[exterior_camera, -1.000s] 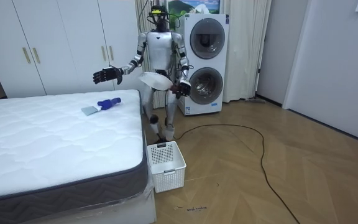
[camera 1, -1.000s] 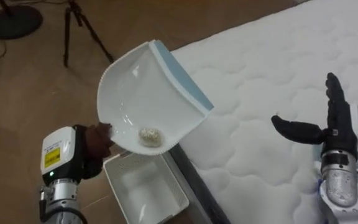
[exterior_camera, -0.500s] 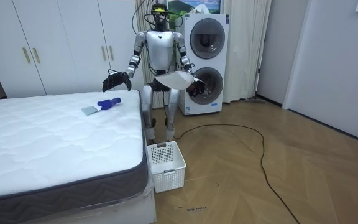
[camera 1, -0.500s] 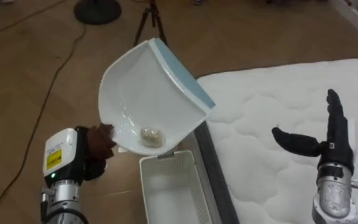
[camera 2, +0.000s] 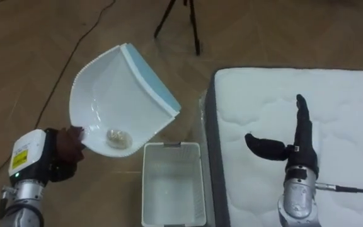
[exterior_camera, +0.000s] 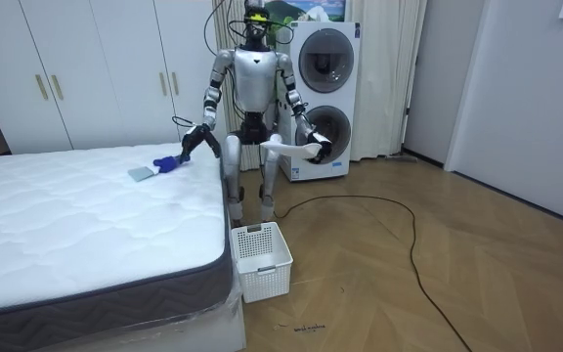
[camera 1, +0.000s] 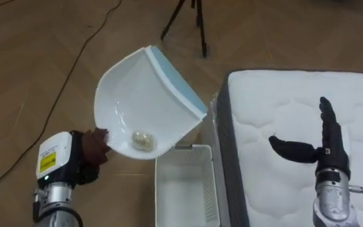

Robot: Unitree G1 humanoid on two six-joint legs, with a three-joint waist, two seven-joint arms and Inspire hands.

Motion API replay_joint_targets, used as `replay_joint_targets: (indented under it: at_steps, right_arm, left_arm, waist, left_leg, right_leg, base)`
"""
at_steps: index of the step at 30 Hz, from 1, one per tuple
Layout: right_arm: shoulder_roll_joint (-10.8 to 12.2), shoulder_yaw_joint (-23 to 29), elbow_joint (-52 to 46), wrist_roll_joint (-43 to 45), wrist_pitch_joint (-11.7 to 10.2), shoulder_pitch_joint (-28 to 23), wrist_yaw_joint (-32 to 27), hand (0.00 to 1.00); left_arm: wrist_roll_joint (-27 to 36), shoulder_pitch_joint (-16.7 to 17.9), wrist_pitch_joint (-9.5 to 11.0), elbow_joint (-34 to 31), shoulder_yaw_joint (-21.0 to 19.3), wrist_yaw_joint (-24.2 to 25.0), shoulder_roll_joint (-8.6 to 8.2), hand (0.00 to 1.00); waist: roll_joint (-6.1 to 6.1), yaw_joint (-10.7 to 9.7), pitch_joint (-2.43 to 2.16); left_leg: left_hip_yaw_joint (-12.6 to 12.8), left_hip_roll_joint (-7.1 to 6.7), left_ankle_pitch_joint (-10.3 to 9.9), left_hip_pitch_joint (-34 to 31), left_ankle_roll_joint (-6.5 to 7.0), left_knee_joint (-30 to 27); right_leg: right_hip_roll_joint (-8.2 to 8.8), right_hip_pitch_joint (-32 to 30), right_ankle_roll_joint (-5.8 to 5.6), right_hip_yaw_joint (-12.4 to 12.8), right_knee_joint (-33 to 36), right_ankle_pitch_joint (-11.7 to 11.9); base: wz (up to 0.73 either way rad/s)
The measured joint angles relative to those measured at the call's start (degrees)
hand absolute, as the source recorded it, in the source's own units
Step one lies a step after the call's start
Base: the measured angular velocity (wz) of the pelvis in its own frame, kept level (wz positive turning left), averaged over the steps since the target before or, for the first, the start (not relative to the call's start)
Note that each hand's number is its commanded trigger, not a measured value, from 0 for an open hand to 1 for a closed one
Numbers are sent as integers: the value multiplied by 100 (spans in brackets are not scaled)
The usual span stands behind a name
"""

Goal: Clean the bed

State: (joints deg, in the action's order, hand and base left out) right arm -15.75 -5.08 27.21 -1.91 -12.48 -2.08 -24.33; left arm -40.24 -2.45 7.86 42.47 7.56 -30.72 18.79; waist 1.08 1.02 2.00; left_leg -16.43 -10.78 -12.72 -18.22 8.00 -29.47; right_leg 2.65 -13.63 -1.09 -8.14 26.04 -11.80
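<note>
The left robot hand [camera 1: 93,148] gripped a white dustpan [camera 1: 140,104] holding a small wad [camera 1: 142,140], near the basket [camera 1: 186,189] beside the bed [camera 1: 276,101]. The right robot hand [camera 1: 325,151] hung wide open over the bed.

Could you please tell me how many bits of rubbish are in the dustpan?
1: a small pale lump sits low in the white dustpan, near the left hand gripping its handle. None seems hidden.
</note>
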Motion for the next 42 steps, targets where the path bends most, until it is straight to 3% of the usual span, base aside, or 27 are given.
replay_joint_targets:
  at_steps: [2,7,9,12,16,19,21,23,26,28,30,33,38,42]
  right_arm:
    - [-5,-71,335,19,14,117,23,0]
    - [-34,-80,633,41,57,201,115,0]
    - [-86,-146,829,73,56,298,137,0]
    - [-162,-158,854,278,56,315,156,0]
    - [-320,-171,1039,287,92,306,209,0]
    - [-519,-274,1032,375,121,415,239,0]
    - [-679,-286,1031,585,156,512,239,0]
    - [-680,-288,1016,774,150,564,239,0]
    - [-686,-299,1004,1061,157,595,244,0]
    - [-700,-333,991,1134,180,606,244,0]
    - [-814,-474,981,1153,212,685,240,0]
    - [-928,-559,858,1153,232,720,225,0]
    - [-919,-717,745,1352,263,833,184,0]
    - [-919,-715,554,1346,258,833,201,0]
  left_arm:
    - [-6,-123,-94,220,90,1,60,100]
    - [-56,-225,-267,264,281,-1,398,100]
    - [-66,-425,-280,407,559,-6,610,100]
    - [-230,-475,-382,484,733,0,909,100]
    - [-433,-621,-581,540,1128,134,1147,100]
    - [-558,-837,-719,846,1310,261,1221,100]
    - [-823,-922,-762,872,1337,407,1294,100]
    - [-953,-972,-818,804,1477,499,1524,100]
    - [-1187,-1052,-1047,803,1687,571,1762,100]
    - [-1257,-1049,-1151,809,1821,629,1840,100]
    - [-1374,-1047,-1268,812,1977,672,1847,100]
    - [-1515,-1036,-1269,803,2082,749,1879,100]
    - [-1557,-1041,-1270,760,2082,895,1915,100]
    - [-1558,-1052,-1257,690,2082,1006,2040,100]
  waist:
    - [-38,-4,23]
    - [-92,-88,65]
    - [-184,-172,113]
    - [-313,-355,121]
    - [-488,-476,128]
    - [-642,-569,102]
    - [-856,-717,92]
    - [-876,-825,78]
    - [-928,-883,38]
    - [-988,-906,5]
    - [-1134,-942,15]
    - [-1287,-998,16]
    - [-1345,-1115,17]
    - [-1426,-1175,29]
  left_leg:
    - [5,-29,-6,-217,-10,-71]
    - [7,-208,-11,-690,-19,-327]
    - [3,-283,-11,-886,-41,-414]
    - [32,-407,22,-1168,-70,-458]
    - [169,-429,36,-1260,-58,-485]
    - [423,-466,35,-1422,-57,-491]
    - [898,-394,35,-1599,-57,-584]
    - [1273,-365,27,-1614,-55,-575]
    - [1287,-423,-20,-1603,7,-540]
    - [1287,-424,-34,-1611,-17,-542]
    - [1293,-425,-22,-1624,-7,-543]
    - [1370,-423,15,-1668,36,-561]
    - [1525,-422,14,-1745,35,-624]
    - [1619,-414,8,-1784,44,-645]
  right_leg:
    - [60,-180,6,-85,106,-53]
    - [217,-815,-36,-73,685,-291]
    - [261,-1079,-37,-78,891,-357]
    - [379,-1549,-42,28,1275,-443]
    - [545,-1844,-60,37,1603,-495]
    - [618,-2079,3,173,1868,-598]
    - [676,-2197,1,278,1983,-684]
    - [731,-2275,-48,365,2130,-812]
    - [697,-2429,-81,601,2276,-877]
    - [677,-2440,-82,645,2281,-883]
    - [662,-2435,-63,657,2288,-905]
    - [643,-2464,-57,747,2388,-965]
    - [632,-2575,-65,895,2474,-1063]
    - [634,-2640,-71,967,2482,-1067]
  base:
    - [11]
    - [8]
    - [6]
    - [2]
    - [-7]
    - [-23]
    - [-8]
    - [0]
    - [-3]
    - [0]
    - [0]
    - [-1]
    - [-8]
    - [-8]
